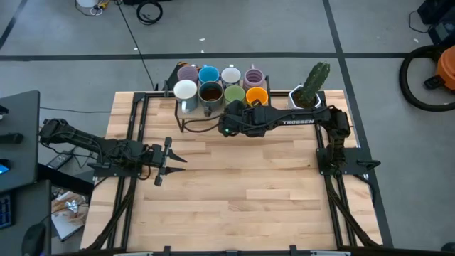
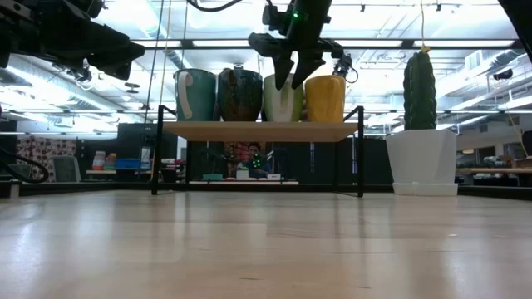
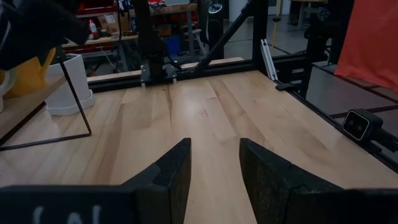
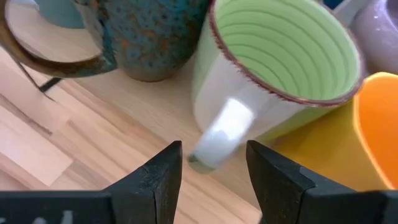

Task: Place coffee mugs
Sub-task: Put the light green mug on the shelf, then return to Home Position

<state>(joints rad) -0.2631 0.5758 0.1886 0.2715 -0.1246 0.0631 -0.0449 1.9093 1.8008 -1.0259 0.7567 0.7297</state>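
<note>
Several coffee mugs stand in two rows on a raised wooden shelf [image 2: 258, 130] at the table's far edge. The near row holds a white mug [image 1: 185, 90], a dark brown mug [image 1: 210, 92], a green mug [image 1: 234, 93] and an orange mug [image 1: 257, 95]. My right gripper [image 4: 214, 163] is open and slants down at the green mug [image 4: 280, 68]. The lower end of that mug's handle [image 4: 217, 134] lies just beyond the gap between its fingertips, apart from them. My left gripper [image 3: 214, 155] is open over the table's left side, holding nothing.
A white faceted pot with a green cactus [image 1: 311, 89] stands on the table right of the shelf. The shelf rests on a thin black wire frame [image 2: 359, 149]. A wide stretch of bare wooden table [image 1: 249, 185] lies between the shelf and the near edge.
</note>
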